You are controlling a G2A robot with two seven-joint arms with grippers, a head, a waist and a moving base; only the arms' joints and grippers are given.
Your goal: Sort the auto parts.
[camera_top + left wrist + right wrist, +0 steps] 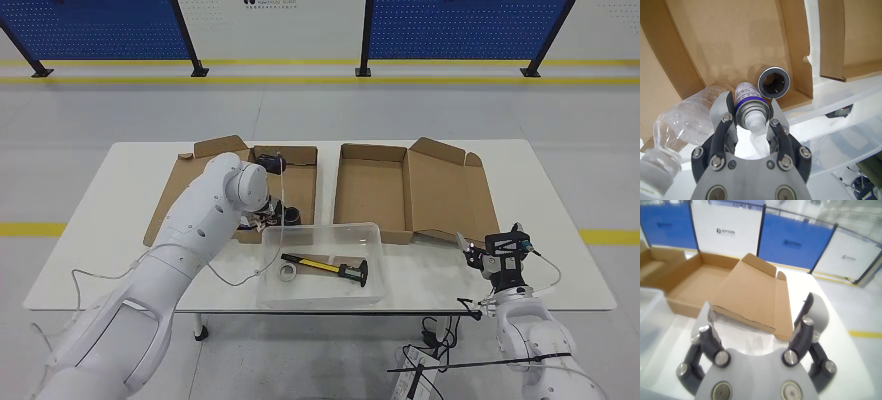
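Near right of the white surface [545,200]: right tool [759,303] hovers well above it, jaws wide apart, nothing in them.

Near centre: clear plastic bin [320,227] holds a long yellow-and-black digital caliper and a small grey roll [290,275].

Just past the bin's left far corner: left tool [751,102] is opening around a small blue-and-white spray can with a white cap [745,93], one finger on each side of the body. The can sits at the near right corner of the left brown cardboard box [734,37], low inside it. Cannot tell if it touches the box floor.

Same corner: a black hollow cylinder with a metal rim [762,86] lies just beside the can, and a clear plastic bottle with a white cap [687,117] lies on its side at the can's other flank.

Farther right: the right brown cardboard box [370,190], lid flap open, shows bare cardboard inside.

Progress, as a judgement: about halfway. Left box has two items plus the can. Two bin items are left to sort, probably for the right box.
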